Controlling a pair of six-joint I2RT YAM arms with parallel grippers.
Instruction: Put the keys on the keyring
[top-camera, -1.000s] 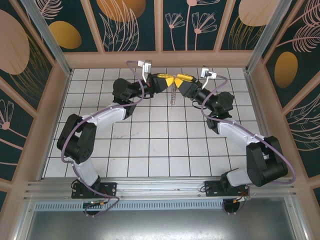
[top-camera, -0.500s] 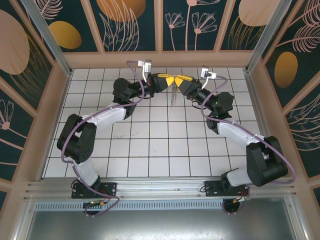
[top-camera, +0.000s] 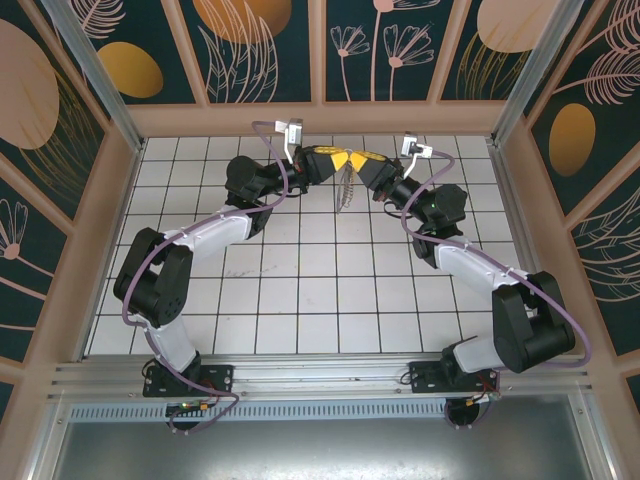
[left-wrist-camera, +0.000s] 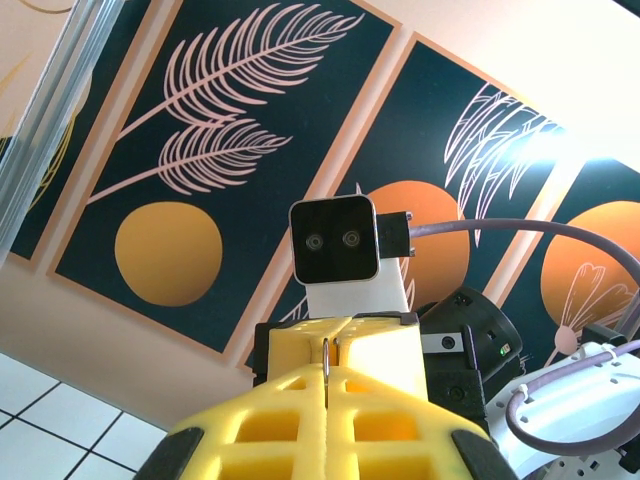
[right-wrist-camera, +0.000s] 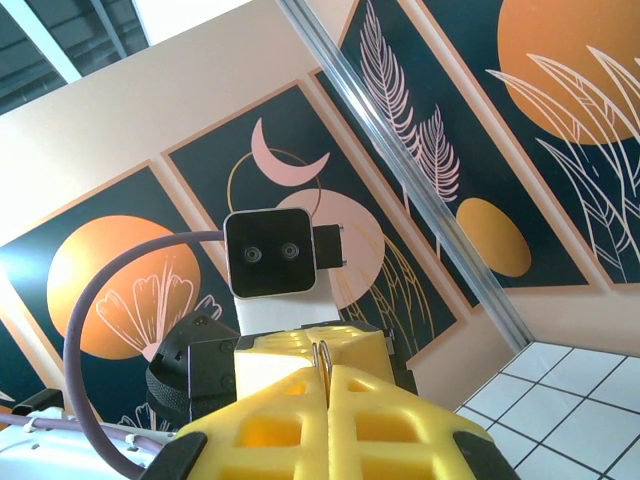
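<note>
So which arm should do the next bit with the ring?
Right, I'd guess, but it's close. Both jaws are shut on the ring, tip to tip. Left already held it a second ago; right only just closed, tilting it. So left steadies, right does the work.

Bright, even overhead light; only faint soft shadows on white tiles (top-camera: 320, 300). Washed-out glare upper right of left wrist frame, blown highlight upper left of right wrist frame. Left gripper (left-wrist-camera: 327, 350) slightly soft at bottom.
</note>
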